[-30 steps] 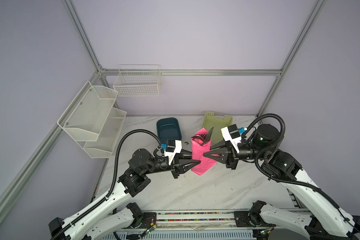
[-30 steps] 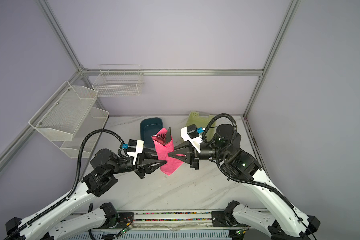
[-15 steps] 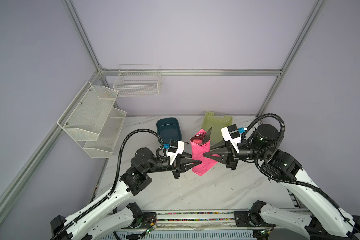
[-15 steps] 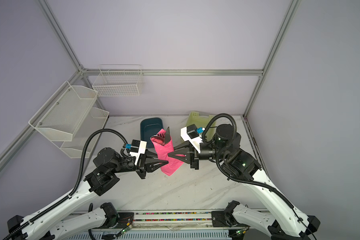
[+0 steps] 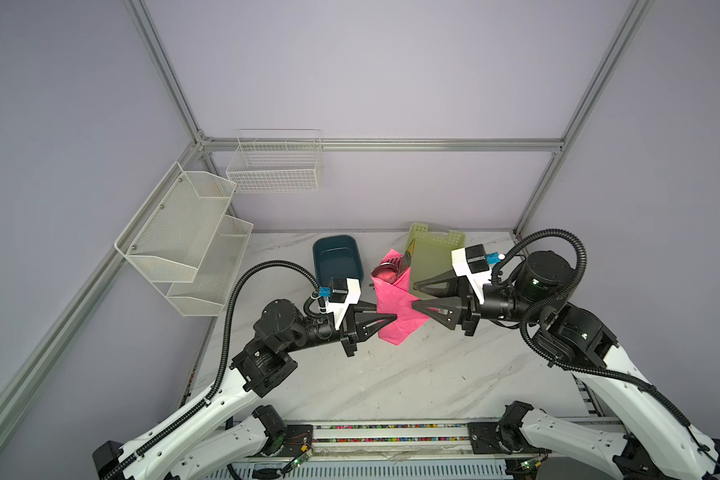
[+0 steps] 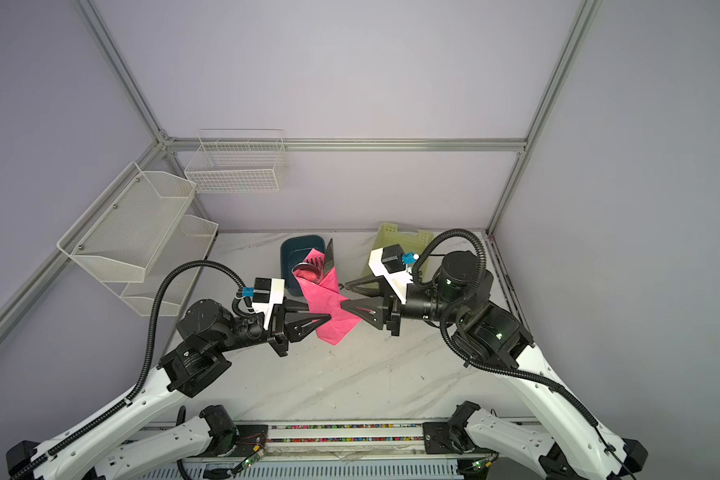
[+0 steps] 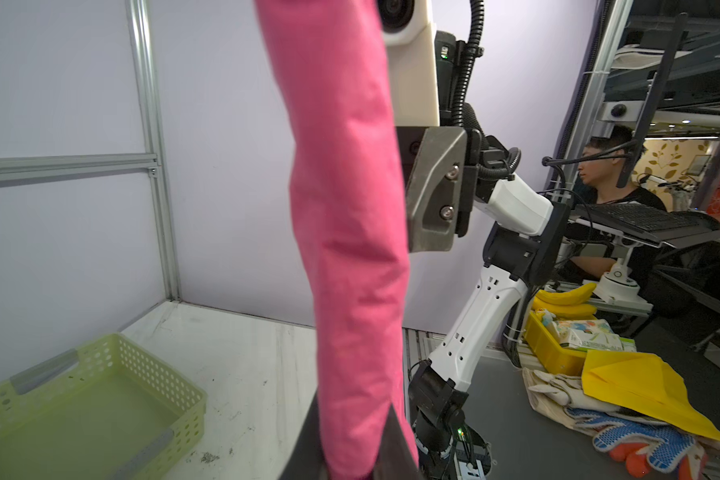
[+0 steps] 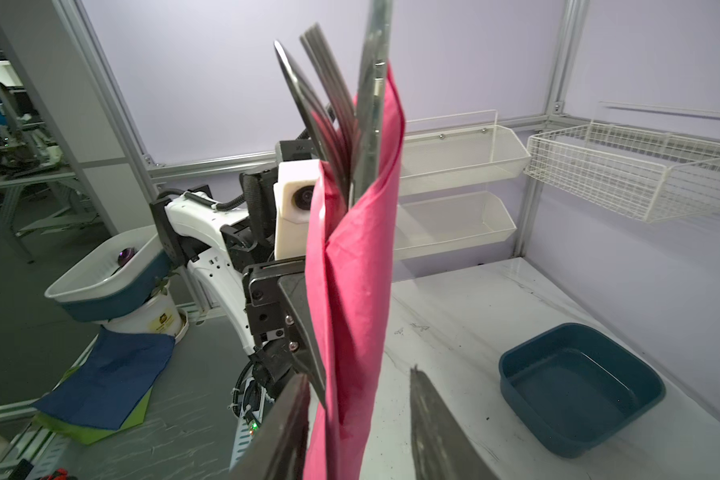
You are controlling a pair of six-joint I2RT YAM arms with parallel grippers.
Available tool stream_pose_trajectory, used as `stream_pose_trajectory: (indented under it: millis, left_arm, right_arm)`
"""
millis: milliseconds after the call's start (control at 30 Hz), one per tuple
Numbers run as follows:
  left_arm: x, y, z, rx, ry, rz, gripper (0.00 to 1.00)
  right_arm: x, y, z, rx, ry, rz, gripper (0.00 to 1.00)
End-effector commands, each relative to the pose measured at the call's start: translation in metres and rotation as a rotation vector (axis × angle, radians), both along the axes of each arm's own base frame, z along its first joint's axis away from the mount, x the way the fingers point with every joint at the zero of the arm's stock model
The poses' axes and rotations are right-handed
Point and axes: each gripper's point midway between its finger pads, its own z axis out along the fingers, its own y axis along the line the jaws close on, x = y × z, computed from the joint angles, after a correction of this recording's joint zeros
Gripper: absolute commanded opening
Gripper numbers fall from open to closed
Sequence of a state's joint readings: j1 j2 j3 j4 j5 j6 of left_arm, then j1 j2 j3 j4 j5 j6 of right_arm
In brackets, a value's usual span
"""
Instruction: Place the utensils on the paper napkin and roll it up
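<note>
We count three utensils: one spoon (image 6: pixel 307 274), one fork (image 6: pixel 316 261), one knife (image 6: pixel 330 255). We count one napkin (image 5: pixel 393 299). On the table (image 5: pixel 391 382) we count one tub (image 5: pixel 335 259) at 11 o'clock and one basket (image 5: pixel 431 257) at 1 o'clock. We count two wall racks: one wire rack (image 5: pixel 275 166), one two-tier mesh rack (image 5: pixel 184 241). We count two grippers: one left gripper (image 5: pixel 387 313), one right gripper (image 5: pixel 413 296).

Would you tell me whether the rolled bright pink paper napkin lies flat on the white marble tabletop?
No, the pink napkin stands upright above the tabletop, with shiny metal utensil heads poking out of its top.
</note>
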State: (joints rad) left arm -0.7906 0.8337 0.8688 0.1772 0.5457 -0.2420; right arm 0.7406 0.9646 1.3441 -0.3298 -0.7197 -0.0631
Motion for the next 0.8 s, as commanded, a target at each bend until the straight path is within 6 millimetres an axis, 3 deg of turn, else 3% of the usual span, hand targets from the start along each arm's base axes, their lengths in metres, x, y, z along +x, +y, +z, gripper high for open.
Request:
stream_pose_trajectory:
  millis: [0, 167, 333, 767]
  left_arm:
    - [0.007, 0.019, 0.039, -0.112, -0.082, 0.119, 0.00]
    - [0.019, 0.025, 0.046, -0.155, -0.075, 0.194, 0.00]
    - [0.028, 0.024, 0.051, -0.189, -0.064, 0.223, 0.00]
    - [0.033, 0.016, 0.054, -0.194, -0.053, 0.204, 0.00]
  right_arm:
    - [0.000, -0.014, 0.015, 0.024, -0.029, -0.076, 0.44]
    - [-0.010, -0.019, 0.026, 0.059, -0.042, -0.056, 0.44]
    - [-0.026, -0.010, 0.021, 0.063, -0.025, 0.077, 0.44]
    - [-0.004, 0.018, -0.006, 0.005, 0.013, 0.121, 0.45]
